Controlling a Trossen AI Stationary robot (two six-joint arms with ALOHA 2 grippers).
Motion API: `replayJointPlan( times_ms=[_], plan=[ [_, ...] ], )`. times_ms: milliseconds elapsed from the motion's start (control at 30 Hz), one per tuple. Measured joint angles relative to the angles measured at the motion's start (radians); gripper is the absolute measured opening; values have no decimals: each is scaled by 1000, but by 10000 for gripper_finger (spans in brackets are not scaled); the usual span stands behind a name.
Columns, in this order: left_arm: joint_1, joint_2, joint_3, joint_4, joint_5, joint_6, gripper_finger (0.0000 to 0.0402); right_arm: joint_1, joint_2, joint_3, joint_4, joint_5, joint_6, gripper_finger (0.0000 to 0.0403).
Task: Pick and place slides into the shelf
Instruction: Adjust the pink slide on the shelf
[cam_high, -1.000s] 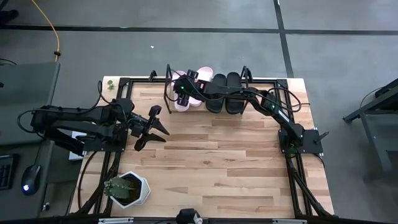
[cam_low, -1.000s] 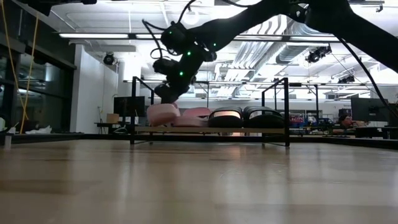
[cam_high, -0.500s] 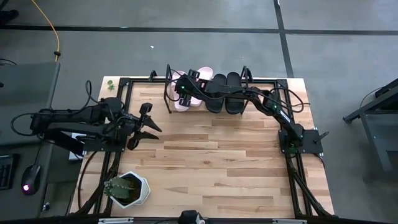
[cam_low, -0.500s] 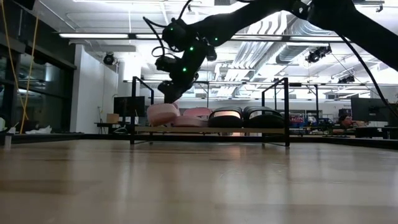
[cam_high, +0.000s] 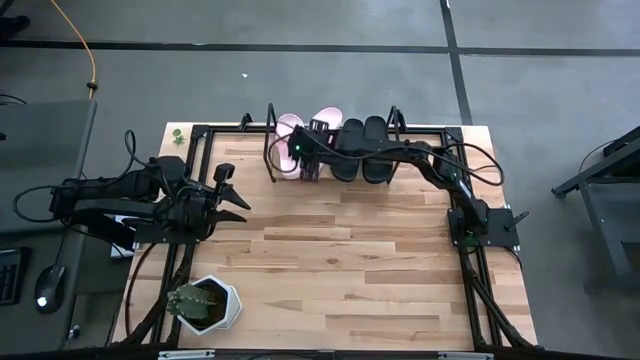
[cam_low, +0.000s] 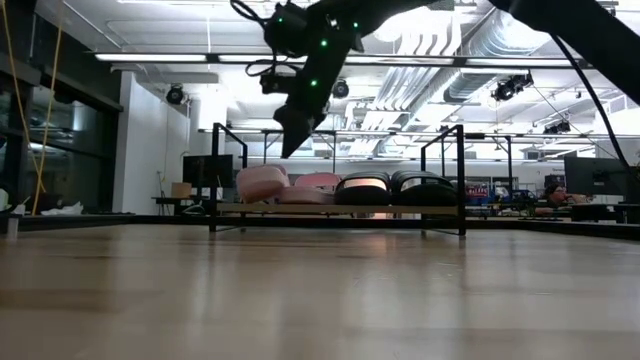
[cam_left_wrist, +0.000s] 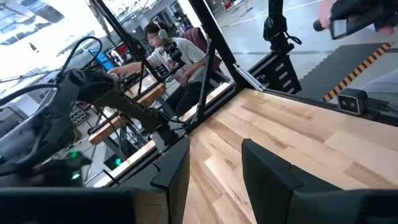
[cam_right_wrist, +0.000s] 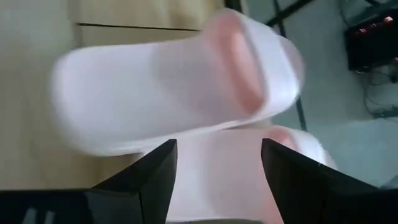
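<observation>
Low wooden-board shelf (cam_high: 272, 172): two pale pink slides (cam_high: 289, 128), two black slides (cam_high: 352, 132). Right claw (cam_high: 307, 168) above, open, empty. Left claw (cam_high: 232, 193) open over counter (cam_high: 360, 270).

No legible text, label, brand, number or sign appears in any view. The slides, the shelf, the desk and both arms carry no readable markings, and the items in the room beyond the desk are too small or blurred for any lettering to be made out.
</observation>
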Motion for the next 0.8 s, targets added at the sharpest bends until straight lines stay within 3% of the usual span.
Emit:
replayJointPlan(
  times_ms=[367,567,800],
  plan=[
    [0,1,0,-6,-11,0,129,86,-5,0,-127,51,-14,223],
    [0,1,0,-6,-11,0,129,82,-6,-16,-158,33,16,185],
    [0,1,0,-7,-11,-2,129,58,-2,-16,-165,-64,26,153]
  ],
)
